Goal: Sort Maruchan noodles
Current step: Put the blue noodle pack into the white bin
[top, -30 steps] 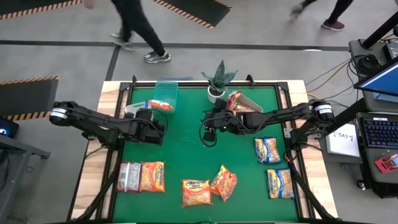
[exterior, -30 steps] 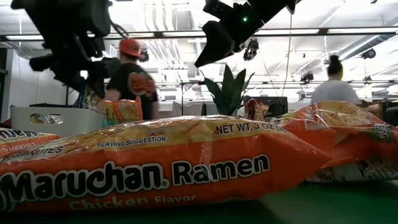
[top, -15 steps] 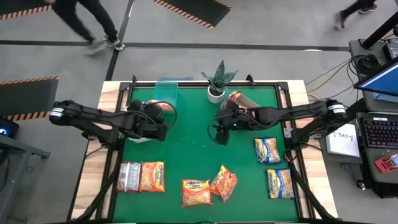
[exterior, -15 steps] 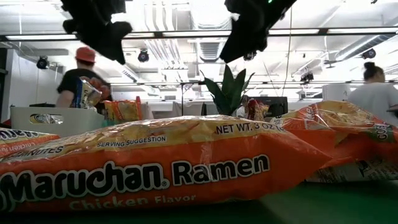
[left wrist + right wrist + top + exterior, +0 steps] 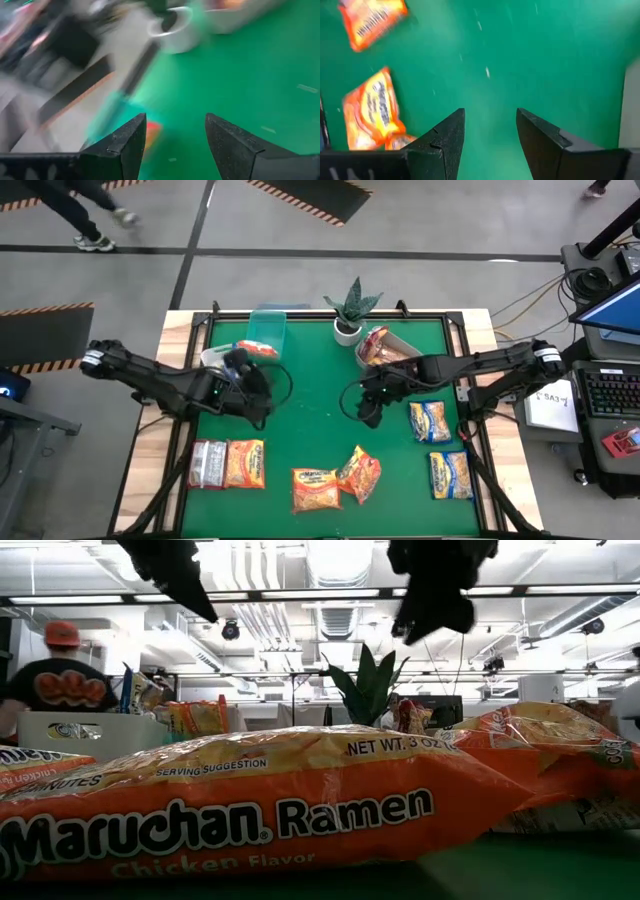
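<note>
Maruchan noodles packets lie flat along the near part of the green table: a silvery-grey one (image 5: pixel 207 463), orange ones (image 5: pixel 245 463) (image 5: pixel 315 488), a red one (image 5: pixel 360 473) leaning on its neighbour, and two yellow-and-blue ones (image 5: pixel 430 421) (image 5: pixel 450 474). A further packet (image 5: pixel 258 348) sits at the clear-teal bin (image 5: pixel 267 328), and others fill the grey bin (image 5: pixel 385 345). My left gripper (image 5: pixel 255 388) (image 5: pixel 175 145) hangs open and empty over the left middle of the table. My right gripper (image 5: pixel 370 406) (image 5: pixel 490 135) hangs open and empty over bare mat at the centre.
A potted plant (image 5: pixel 350 310) stands at the far edge between the bins. A white bin (image 5: pixel 213 358) sits behind my left gripper. Bare mat lies in the table's middle (image 5: pixel 310 415). A person walks on the floor beyond the table (image 5: pixel 70 200).
My left gripper has risen well above the table near the white and teal bins and rolled about its own axis. My right gripper has moved from the table's centre toward the right and near edges, rolling and tipping further down. Both stay open and empty.
</note>
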Controlling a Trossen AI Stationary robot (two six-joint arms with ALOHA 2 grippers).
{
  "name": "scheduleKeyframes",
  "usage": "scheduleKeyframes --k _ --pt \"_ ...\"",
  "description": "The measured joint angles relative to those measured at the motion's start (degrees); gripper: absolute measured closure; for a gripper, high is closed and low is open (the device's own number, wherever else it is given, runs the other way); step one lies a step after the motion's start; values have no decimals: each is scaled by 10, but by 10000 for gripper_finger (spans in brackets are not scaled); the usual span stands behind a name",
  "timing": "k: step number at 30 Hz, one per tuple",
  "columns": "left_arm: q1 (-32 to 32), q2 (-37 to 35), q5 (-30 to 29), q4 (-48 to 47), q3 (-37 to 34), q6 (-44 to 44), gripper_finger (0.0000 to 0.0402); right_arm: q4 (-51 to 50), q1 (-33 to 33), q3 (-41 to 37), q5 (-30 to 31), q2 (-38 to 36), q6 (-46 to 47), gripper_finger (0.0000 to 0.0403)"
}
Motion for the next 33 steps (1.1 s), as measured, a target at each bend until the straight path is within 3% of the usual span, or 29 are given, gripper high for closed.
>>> scheduleKeyframes --k 7,11,22,28,33 --pt "-49 -2 203 213 -34 268 216 -115 12 -24 0 2 115 236" --pt "-48 -7 292 302 -61 353 216 -136 32 -65 -2 -2 180 236" --pt "-9 -35 285 393 -108 380 216 -305 77 -137 -43 -1 363 236" --pt "-5 -45 209 402 -109 375 216 -334 88 -166 -59 -1 374 243" --pt "-5 -54 192 401 -109 367 216 -329 98 -208 -86 -1 376 284"
